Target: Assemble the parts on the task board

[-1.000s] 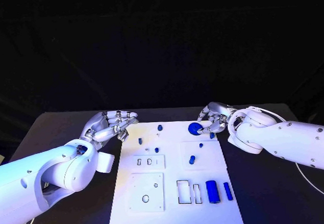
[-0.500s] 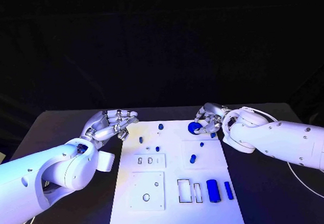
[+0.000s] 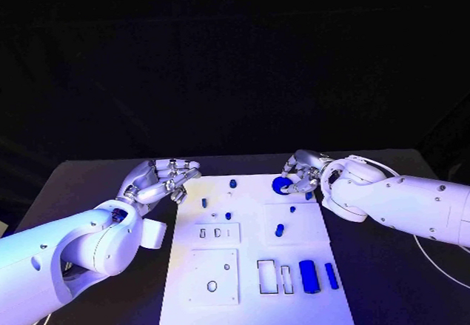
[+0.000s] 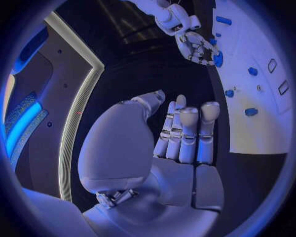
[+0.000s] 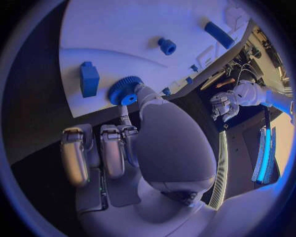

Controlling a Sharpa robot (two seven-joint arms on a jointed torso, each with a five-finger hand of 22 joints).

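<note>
Black table (image 3: 76, 187) carries the white task board (image 3: 254, 295) at its centre, with small blue parts (image 3: 307, 277) lying on it. Right hand (image 3: 303, 174) pinches a blue toothed gear (image 5: 124, 91) at the board's far right corner. Left hand (image 3: 159, 180) hangs beside the board's far left corner, fingers loosely curled and holding nothing.

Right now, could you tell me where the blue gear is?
In the head view the blue gear lies at the task board's far right corner, where the right hand touches it.
</note>
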